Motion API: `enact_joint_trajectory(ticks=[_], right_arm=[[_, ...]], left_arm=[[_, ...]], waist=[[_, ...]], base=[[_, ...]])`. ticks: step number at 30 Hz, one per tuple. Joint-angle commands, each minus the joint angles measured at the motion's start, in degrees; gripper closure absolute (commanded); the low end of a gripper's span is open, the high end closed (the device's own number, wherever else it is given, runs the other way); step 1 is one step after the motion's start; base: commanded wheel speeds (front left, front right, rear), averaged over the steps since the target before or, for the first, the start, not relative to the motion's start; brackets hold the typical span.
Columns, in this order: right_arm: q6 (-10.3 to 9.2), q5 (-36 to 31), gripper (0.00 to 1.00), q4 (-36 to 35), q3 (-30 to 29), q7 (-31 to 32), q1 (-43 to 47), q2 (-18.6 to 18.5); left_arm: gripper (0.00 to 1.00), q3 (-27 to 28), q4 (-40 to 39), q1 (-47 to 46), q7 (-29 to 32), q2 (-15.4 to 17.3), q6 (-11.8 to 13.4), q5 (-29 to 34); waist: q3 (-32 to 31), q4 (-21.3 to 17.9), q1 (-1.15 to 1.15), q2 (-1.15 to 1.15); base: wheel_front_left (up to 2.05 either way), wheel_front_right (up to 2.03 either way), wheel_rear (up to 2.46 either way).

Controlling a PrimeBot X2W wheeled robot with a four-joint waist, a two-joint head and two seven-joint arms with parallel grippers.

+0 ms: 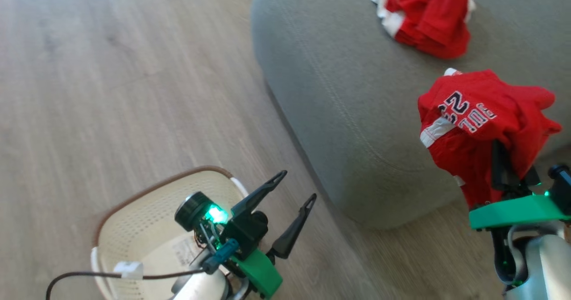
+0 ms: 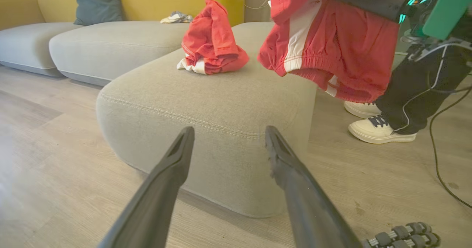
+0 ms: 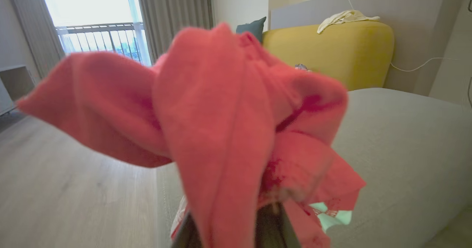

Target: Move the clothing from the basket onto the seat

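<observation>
Numbered jersey (image 1: 482, 113) hangs at three o'clock, clamped in my right gripper (image 1: 513, 170) by the seat (image 1: 339, 90) edge, not yet down. The other red garment (image 1: 428, 14) lies on the seat at one o'clock. The basket (image 1: 134, 228) at seven looks emptied. My left gripper (image 1: 298, 185) hovers, fingers spread, holding nothing. One drop left, I reckon.
</observation>
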Motion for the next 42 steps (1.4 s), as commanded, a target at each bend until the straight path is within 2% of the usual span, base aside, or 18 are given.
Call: enact_joint_trajectory(ticks=[1, 9, 22, 28, 36, 42], right_arm=[[-0.02, 0.15, 1.00, -2.44, 0.56, -0.37, -1.83, 0.02], [-0.02, 0.22, 1.00, -2.65, -0.14, -0.37, -1.62, 1.02], [-0.02, -0.68, 1.00, -3.92, -1.83, -0.37, -3.63, 0.58], [-0.02, -0.91, 1.00, -4.60, -2.50, -0.37, -8.60, -2.70], [-0.02, 1.39, 1.00, -5.13, -4.65, -0.37, -22.56, -6.94], [-0.02, 1.64, 1.00, -2.44, -5.28, -0.37, -32.39, -11.18]], left_arm=[[0.00, 0.76, -2.22, -2.45, -0.29, 0.43, -0.03, 0.26], [0.00, -0.33, -3.02, -2.83, -0.29, 0.73, -0.04, 0.21], [0.00, -1.18, -3.00, -3.52, -0.29, 1.27, -0.04, -0.20], [0.00, -0.91, -3.21, -4.36, -0.29, 1.58, -0.04, -0.02], [0.00, -2.79, -3.23, -7.18, -0.29, 4.31, -0.04, 0.33], [0.00, -3.08, -3.61, -9.98, -0.29, 6.32, -0.04, 0.15]], waist=[[1.88, -2.34, 0.00, 0.00], [2.73, -4.57, 0.00, 0.00], [3.74, -2.27, 0.00, 0.00], [6.24, -0.69, 0.00, 0.00], [12.98, 1.23, 0.00, 0.00], [18.23, 3.09, 0.00, 0.00]], base=[[0.00, 0.00, 0.00], [0.00, 0.00, 0.00], [0.00, 0.00, 0.00], [0.00, 0.00, 0.00], [0.00, 0.00, 0.00], [0.00, 0.00, 0.00]])
